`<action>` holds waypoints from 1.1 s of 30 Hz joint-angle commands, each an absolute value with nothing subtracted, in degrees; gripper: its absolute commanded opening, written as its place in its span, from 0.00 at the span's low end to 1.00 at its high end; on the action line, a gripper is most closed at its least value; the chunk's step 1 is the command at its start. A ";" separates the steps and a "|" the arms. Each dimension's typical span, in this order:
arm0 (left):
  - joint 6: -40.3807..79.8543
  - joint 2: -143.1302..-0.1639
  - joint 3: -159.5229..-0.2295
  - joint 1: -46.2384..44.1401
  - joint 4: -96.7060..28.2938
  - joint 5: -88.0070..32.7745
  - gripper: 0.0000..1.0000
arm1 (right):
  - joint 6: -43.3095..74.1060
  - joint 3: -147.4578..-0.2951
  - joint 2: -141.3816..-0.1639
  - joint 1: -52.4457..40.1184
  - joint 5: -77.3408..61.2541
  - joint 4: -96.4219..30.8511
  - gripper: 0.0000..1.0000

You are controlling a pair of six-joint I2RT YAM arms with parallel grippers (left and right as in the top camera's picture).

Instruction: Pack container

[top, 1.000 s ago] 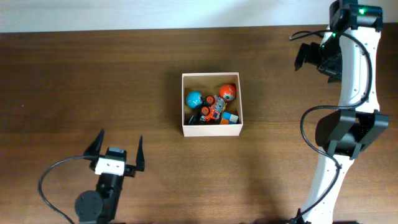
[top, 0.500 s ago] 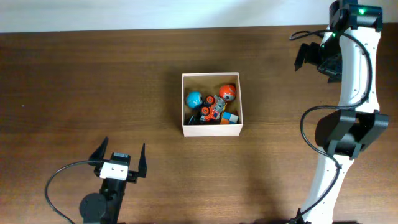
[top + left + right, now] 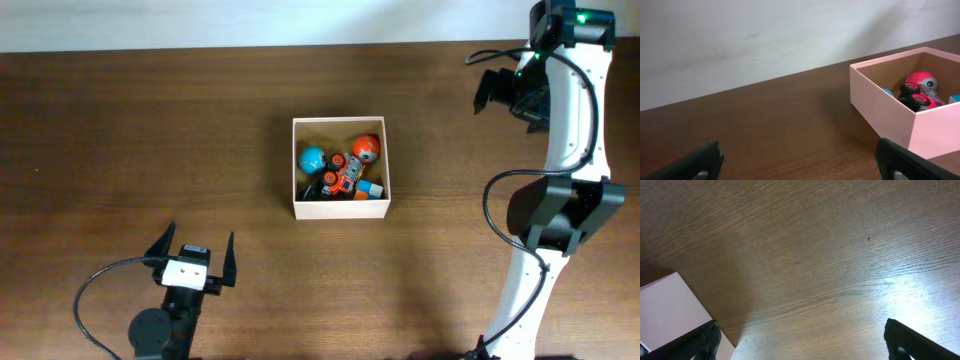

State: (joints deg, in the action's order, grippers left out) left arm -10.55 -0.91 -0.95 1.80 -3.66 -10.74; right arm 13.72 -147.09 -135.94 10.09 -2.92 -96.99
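Farther from the container (image 3: 340, 209), left jaws agape.

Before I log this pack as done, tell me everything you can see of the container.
The container is a square, shallow, open-top box, light pink outside and tan cardboard inside. It sits flat on the wooden table, holding a blue ball, an orange ball and an orange wheeled toy. A colored block inside touches it too.
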 commanded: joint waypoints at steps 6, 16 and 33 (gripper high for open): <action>-11.44 -0.91 -0.51 2.15 -3.66 -11.18 0.99 | 14.22 -146.89 -135.48 10.15 -3.22 -97.08 0.99; -11.44 -0.91 -0.51 2.13 -3.66 -11.18 0.99 | 14.22 -146.89 -135.48 10.15 -3.25 -97.08 0.99; -11.44 -0.91 -0.51 2.15 -3.66 -11.18 0.99 | 13.82 -146.78 -135.48 10.07 -2.17 -96.92 0.99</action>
